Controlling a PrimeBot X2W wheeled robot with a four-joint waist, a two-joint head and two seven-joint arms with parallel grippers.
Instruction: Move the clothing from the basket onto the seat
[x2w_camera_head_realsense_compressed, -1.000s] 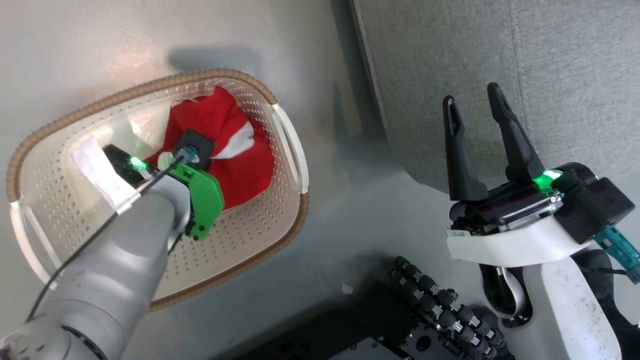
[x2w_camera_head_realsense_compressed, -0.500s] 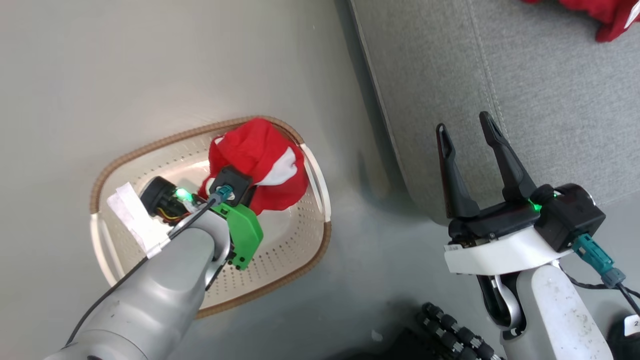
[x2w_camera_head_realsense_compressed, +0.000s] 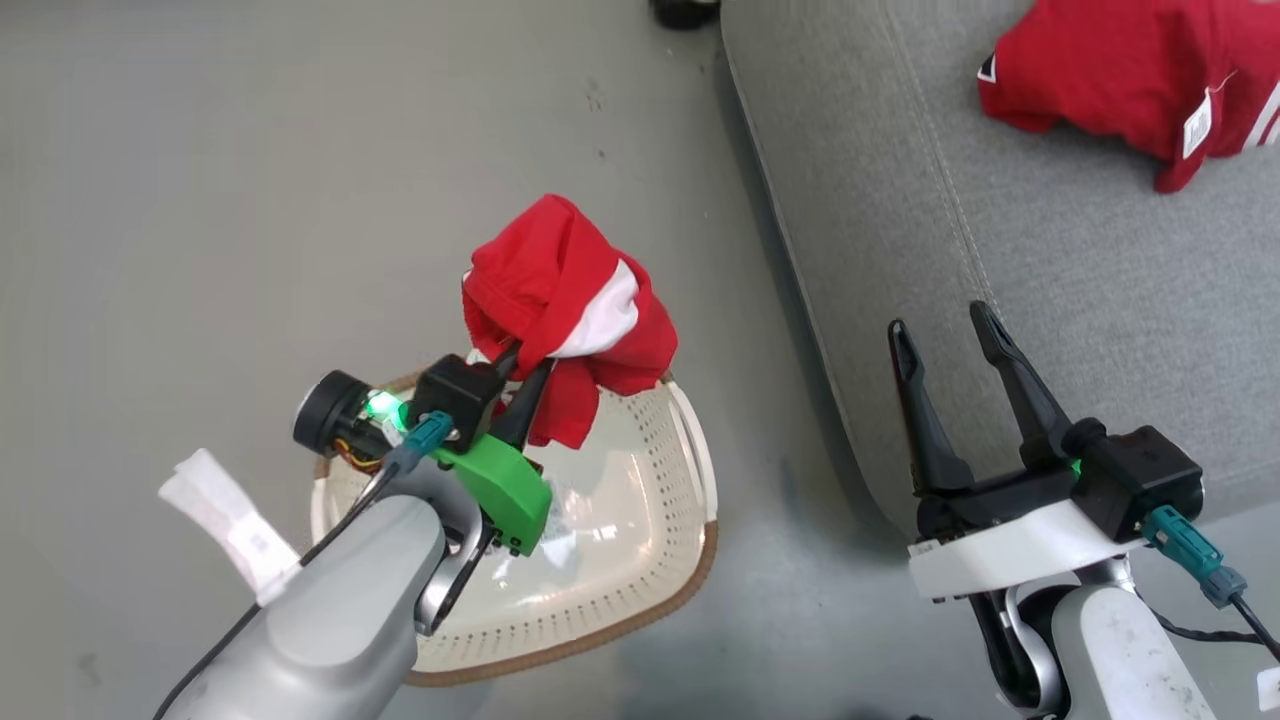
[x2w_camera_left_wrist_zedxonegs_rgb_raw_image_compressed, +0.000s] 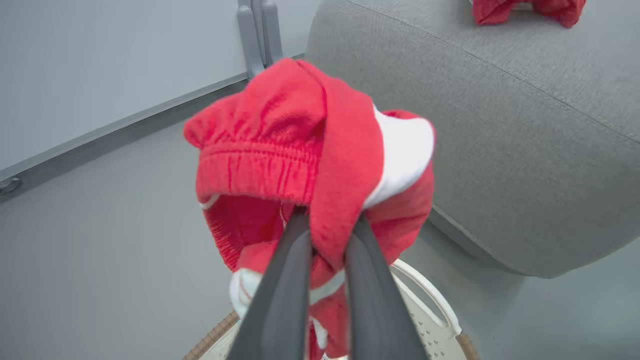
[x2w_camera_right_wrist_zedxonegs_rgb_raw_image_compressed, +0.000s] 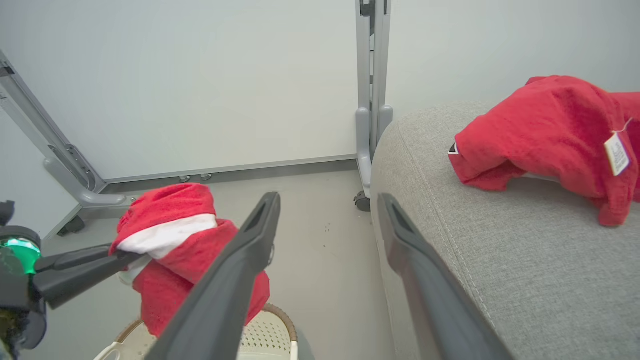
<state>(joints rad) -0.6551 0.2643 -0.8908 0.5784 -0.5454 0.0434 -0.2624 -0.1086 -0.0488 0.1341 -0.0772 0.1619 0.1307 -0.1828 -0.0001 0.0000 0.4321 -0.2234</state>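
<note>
My left gripper (x2w_camera_head_realsense_compressed: 528, 362) is shut on a red garment with a white panel (x2w_camera_head_realsense_compressed: 565, 300), which hangs bunched above the far rim of the cream basket (x2w_camera_head_realsense_compressed: 640, 560). In the left wrist view the fabric (x2w_camera_left_wrist_zedxonegs_rgb_raw_image_compressed: 320, 165) is pinched between the two dark fingers (x2w_camera_left_wrist_zedxonegs_rgb_raw_image_compressed: 287, 280). A second red garment with a white tag (x2w_camera_head_realsense_compressed: 1120, 80) lies on the grey seat (x2w_camera_head_realsense_compressed: 1000, 250) at the upper right. My right gripper (x2w_camera_head_realsense_compressed: 945, 325) stands open over the seat's rounded edge, holding nothing; its fingers (x2w_camera_right_wrist_zedxonegs_rgb_raw_image_compressed: 235, 270) spread wide in the right wrist view.
Grey floor (x2w_camera_head_realsense_compressed: 250, 200) surrounds the basket. A grey metal frame post (x2w_camera_right_wrist_zedxonegs_rgb_raw_image_compressed: 372, 90) with a caster stands against the white wall behind the seat's corner. A white paper strip (x2w_camera_head_realsense_compressed: 225, 520) is wrapped on my left forearm.
My left gripper has lifted the red garment up out of the basket. The head camera has shifted, bringing the second garment on the seat into view.
</note>
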